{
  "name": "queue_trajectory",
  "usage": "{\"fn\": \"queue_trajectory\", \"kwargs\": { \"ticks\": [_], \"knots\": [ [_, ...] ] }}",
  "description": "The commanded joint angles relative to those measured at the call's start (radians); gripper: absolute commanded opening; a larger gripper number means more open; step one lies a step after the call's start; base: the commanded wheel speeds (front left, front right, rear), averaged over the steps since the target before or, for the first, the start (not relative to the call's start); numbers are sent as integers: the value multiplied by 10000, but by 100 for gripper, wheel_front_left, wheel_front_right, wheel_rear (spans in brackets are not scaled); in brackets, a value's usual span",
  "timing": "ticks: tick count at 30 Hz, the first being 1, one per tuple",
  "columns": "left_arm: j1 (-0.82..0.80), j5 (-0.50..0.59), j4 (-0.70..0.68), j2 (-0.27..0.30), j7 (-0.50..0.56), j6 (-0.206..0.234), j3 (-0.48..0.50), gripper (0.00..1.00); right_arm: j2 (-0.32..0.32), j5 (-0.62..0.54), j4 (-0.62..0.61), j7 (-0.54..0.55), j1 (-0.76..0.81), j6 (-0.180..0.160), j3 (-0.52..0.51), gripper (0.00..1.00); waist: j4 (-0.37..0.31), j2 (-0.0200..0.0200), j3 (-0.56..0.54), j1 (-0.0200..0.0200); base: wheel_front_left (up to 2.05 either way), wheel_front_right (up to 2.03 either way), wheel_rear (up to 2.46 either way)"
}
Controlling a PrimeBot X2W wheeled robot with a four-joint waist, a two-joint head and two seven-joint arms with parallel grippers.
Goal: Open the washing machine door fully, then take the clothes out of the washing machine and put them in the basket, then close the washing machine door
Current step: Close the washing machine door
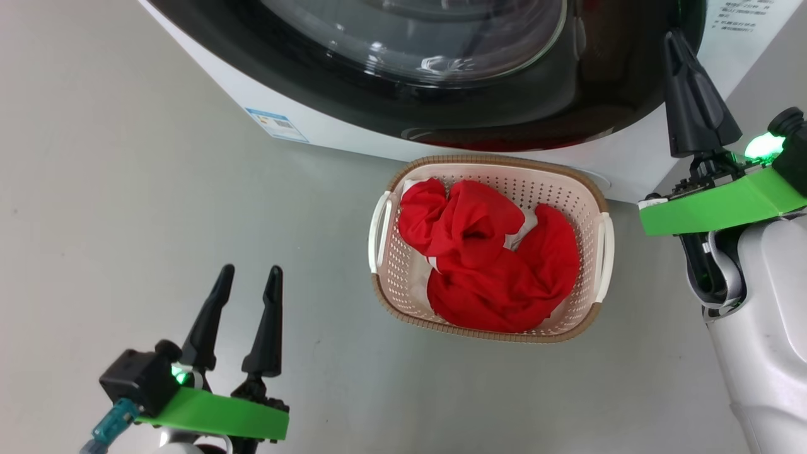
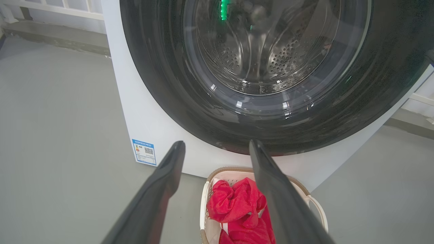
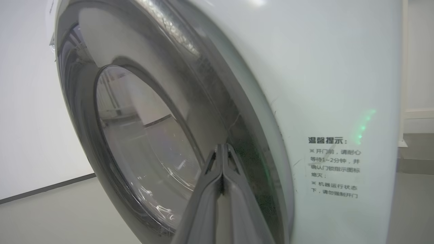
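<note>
Though cropped above, the washing machine door [image 1: 492, 116] looks shut — edge flush.

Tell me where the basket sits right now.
In the head view, the basket sits on the grey floor right of centre, directly before the washing machine, with the clothes inside.

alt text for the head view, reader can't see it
Red clothes lie in a cream basket on the floor before the washing machine, whose black-rimmed door looks closed. The left claw hangs open at lower left; the right claw, shut, is raised near the door's right edge.
</note>
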Motion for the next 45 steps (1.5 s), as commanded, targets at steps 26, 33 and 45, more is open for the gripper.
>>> {"fn": "queue_trajectory", "kwargs": {
  "ticks": [26, 33, 45],
  "knots": [
    [-252, 120, 38, 128, -120, -56, 593, 100, 279, 211, 49, -61, 819, -11, 504, 33, -419, 0, -609, 0, 0, 0, 0],
    [-35, 604, 256, 128, -120, -56, 700, 100, 285, 326, 106, -61, 1950, -11, 657, 100, -805, 0, -1251, 0, 0, 0, 0],
    [505, 864, 98, 177, -120, -56, 1208, 100, 607, 312, 90, -61, 3634, -11, 291, 100, -1752, 0, -2192, 0, 0, 0, 0]
  ]
}}
